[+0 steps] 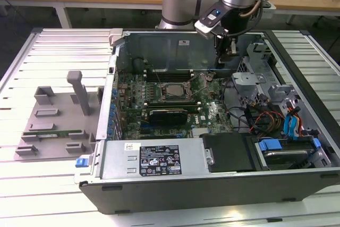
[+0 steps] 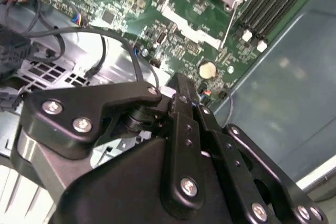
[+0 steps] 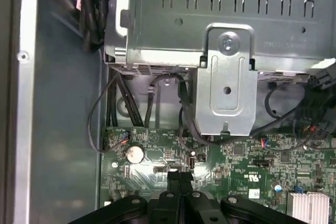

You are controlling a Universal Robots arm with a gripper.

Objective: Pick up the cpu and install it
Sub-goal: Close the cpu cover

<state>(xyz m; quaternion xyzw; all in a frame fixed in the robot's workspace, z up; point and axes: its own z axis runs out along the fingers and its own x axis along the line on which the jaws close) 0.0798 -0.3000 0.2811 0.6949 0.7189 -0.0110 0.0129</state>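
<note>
Table [image 1: 53, 46]: slatted, pale, under the case.
Case [image 1: 159, 163]: open, on its side.
Motherboard [image 1: 212, 112]: green, inside the case.
Gripper [image 1: 227, 54]: fingers pressed together on nothing, above the motherboard's edge by the coin cell [image 3: 135, 153].
Cpu [image 1: 173, 91]: in the socket [image 1: 160, 92] mid-board, well apart from the gripper.

Small flat square cpu [image 1: 173, 91] with dull silvery lid, lying level within the black-framed socket [image 1: 161, 92], mid green motherboard [image 1: 212, 112], inside the open computer case [image 1: 175, 46]
</note>
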